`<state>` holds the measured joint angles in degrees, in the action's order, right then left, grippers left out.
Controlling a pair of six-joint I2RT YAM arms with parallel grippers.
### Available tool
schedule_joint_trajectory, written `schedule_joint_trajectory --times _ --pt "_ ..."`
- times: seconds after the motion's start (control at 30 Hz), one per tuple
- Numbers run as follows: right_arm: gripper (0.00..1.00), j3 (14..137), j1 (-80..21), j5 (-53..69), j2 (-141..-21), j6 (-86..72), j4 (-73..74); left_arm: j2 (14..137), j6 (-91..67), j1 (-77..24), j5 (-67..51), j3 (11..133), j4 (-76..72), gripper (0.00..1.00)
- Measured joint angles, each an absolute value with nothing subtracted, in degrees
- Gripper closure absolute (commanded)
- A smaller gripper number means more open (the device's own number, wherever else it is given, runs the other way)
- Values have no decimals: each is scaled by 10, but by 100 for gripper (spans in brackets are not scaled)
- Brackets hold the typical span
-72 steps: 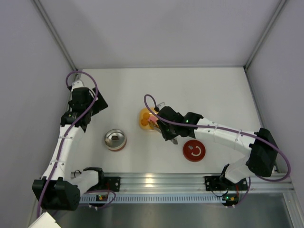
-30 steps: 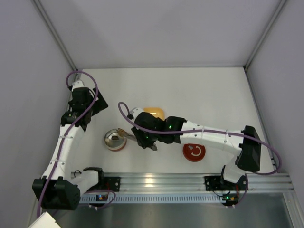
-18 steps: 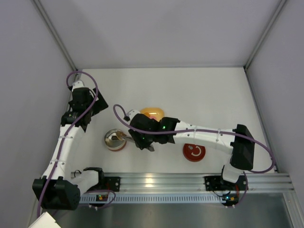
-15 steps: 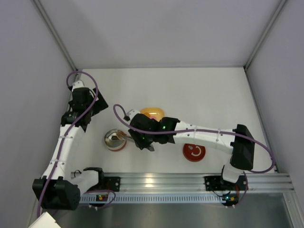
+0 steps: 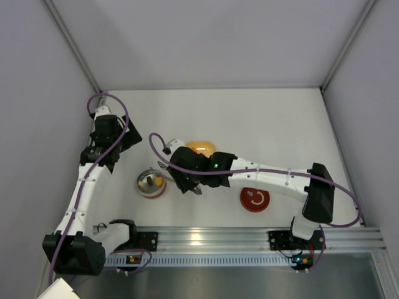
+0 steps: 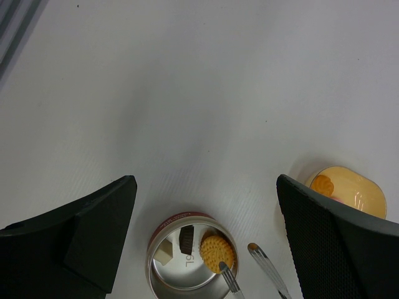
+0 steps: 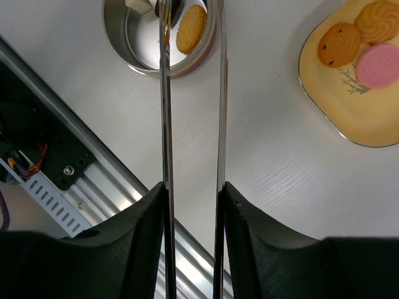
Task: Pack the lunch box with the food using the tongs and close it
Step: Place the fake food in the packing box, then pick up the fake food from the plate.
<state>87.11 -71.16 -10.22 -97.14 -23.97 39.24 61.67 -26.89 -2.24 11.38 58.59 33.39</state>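
The lunch box (image 5: 151, 183), a round silver tin with a red band, stands open left of centre. Inside it lie an orange biscuit (image 6: 216, 252), a dark brown piece (image 6: 186, 239) and a pale piece (image 6: 163, 253). My right gripper (image 5: 187, 177) is part open, with the tongs (image 7: 164, 124) between its fingers. Their two arms stand apart: one tip is over the tin (image 7: 124, 53) beside the biscuit (image 7: 190, 28), the other is just outside the rim. My left gripper (image 6: 206, 179) hangs open and empty above the table, behind the tin.
A yellow dish (image 5: 201, 147) behind the right wrist holds two orange biscuits (image 7: 340, 45) and a pink one (image 7: 379, 68). A flat red disc (image 5: 254, 199) with a white mark lies to the right. The aluminium rail (image 5: 206, 237) runs along the near edge.
The right arm swung from the yellow dish to the tin carrying an orange biscuit. The tong arms have spread apart and the biscuit now lies in the tin. The left arm stayed still.
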Motion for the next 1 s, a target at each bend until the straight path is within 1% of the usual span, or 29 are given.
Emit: schedule_joint_trajectory --times 0.2,0.4,0.5,0.7,0.87,1.0 --pt "61 868 -698 -145 -957 -240 403 617 -269 -22 114 586 334 1" --pt "59 806 -645 -192 -888 -246 408 617 -269 -22 114 586 334 1" --pt "57 779 -617 -206 -873 -250 412 617 -269 -22 114 586 334 1" --pt "55 736 -598 -209 -871 -253 414 617 -269 -22 114 586 334 1" --pt "52 731 -591 -207 -874 -253 411 617 -269 -22 114 586 334 1" --pt "52 731 -585 -200 -883 -253 411 617 -269 -22 114 586 334 1"
